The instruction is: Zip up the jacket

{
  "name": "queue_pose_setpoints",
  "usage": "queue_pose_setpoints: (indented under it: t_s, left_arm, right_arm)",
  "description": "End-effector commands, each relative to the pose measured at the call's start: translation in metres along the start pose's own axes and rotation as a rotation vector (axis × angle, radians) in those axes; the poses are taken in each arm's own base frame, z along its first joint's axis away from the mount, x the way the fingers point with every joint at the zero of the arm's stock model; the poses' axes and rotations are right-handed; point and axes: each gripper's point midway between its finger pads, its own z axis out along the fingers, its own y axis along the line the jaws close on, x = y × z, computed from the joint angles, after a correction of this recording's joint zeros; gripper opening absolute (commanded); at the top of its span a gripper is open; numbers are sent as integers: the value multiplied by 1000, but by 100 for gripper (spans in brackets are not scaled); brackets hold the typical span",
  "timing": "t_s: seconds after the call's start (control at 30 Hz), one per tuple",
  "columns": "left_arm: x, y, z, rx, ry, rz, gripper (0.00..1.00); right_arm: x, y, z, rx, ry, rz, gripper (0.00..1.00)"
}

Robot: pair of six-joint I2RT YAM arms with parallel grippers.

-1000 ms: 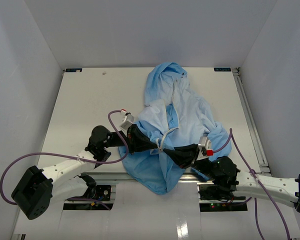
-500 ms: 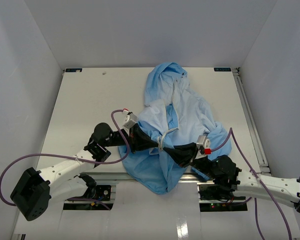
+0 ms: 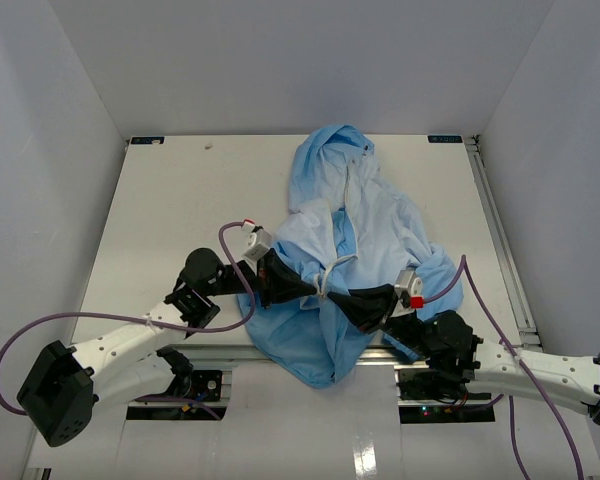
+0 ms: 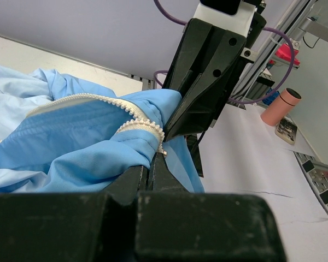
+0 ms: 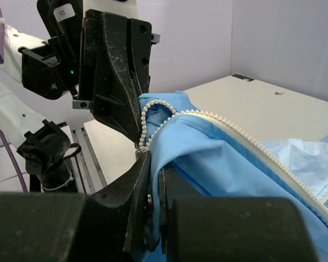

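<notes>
Left gripper (image 3: 313,289): jaws pressed together on the jacket (image 3: 365,225), pinching blue cloth right beside the zipper teeth (image 4: 145,126).
Right gripper (image 3: 336,297): jaws likewise closed, with a fold of the jacket's front edge nipped between them; its tips sit nearly nose to nose with the left tips.
Jacket: lying on the table (image 3: 170,190), right of centre, with the hood (image 3: 330,155) toward the far end and the hem spilling over the near edge between the two arm bases.
Front: open, deeper blue cloth showing between the paler panels.
Zipper: a toothed pale strip curls at the pinch point and runs off along the blue edge; whether a slider sits there is too small to tell.
Zipper edges: white, trailing down from the hood.
Cables (image 3: 230,300): purple, looping from each wrist.
</notes>
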Motion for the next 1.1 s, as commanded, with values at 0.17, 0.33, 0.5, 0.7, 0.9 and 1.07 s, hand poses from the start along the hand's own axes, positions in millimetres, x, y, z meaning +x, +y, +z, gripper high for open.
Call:
queue_pose_setpoints:
  t_s: [0.17,0.33,0.5,0.7,0.9,1.07]
  left_arm:
    - [-9,-7,-3,0,-38,44,1]
    - [-11,-11,-5,10,-51,60,9]
    - [-12,-11,-7,0,-63,75,21]
    - [-10,-10,-5,13,-51,69,29]
    - [-11,-8,-4,7,-54,74,37]
    - [-11,-7,-2,13,-54,75,38]
  right_arm:
    - [-59,-3,8,37,-214,67,8]
    - [-60,-3,10,36,-215,68,8]
    - [-61,-2,10,33,-217,68,8]
    - [-63,-1,11,30,-217,67,8]
    - [-63,-1,11,30,-216,67,8]
    - [-63,0,12,25,-217,70,8]
